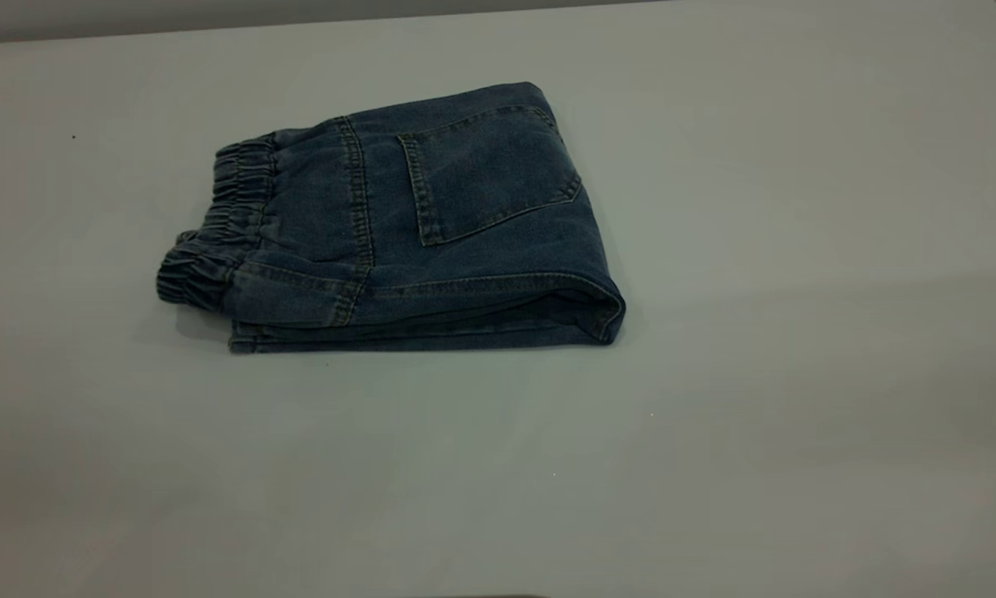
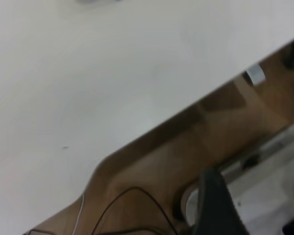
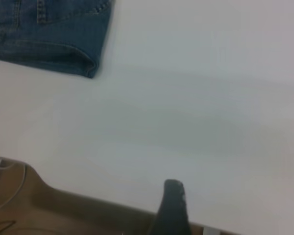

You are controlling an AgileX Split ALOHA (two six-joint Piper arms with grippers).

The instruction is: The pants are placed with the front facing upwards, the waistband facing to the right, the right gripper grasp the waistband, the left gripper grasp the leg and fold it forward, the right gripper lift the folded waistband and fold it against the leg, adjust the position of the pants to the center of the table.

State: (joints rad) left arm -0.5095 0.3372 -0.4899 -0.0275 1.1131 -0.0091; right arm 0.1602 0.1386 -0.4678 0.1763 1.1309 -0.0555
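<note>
Exterior view: the pants (image 1: 414, 224) lie folded into a compact bundle on the table (image 1: 797, 332), set left of the table's middle and toward the far side. The waistband (image 1: 219, 224) points to the view's left, its gathered edge bunched and sticking out past the folded layers. A back pocket (image 1: 485, 174) with tan stitching faces up, and the fold edge runs along the bundle's right side, with the stacked layers showing along the near edge. Neither claw shows in this view, and nothing touches the denim. Left wrist view: one dark finger of the left gripper (image 2: 218, 205) juts in beyond the table's edge (image 2: 152, 132), above a brown floor (image 2: 196, 147) with thin cables (image 2: 117, 210); only bare table top is seen, and the pants do not appear. Only that single finger shows, so I cannot tell whether the claw is released or clenched. Right wrist view: one dark fingertip of the right gripper (image 3: 172, 205) sits near the table's edge, well apart from the pants (image 3: 49, 34), of which one folded corner shows. Again one finger alone is visible, so its state cannot be told; it grasps nothing that can be seen.
</note>
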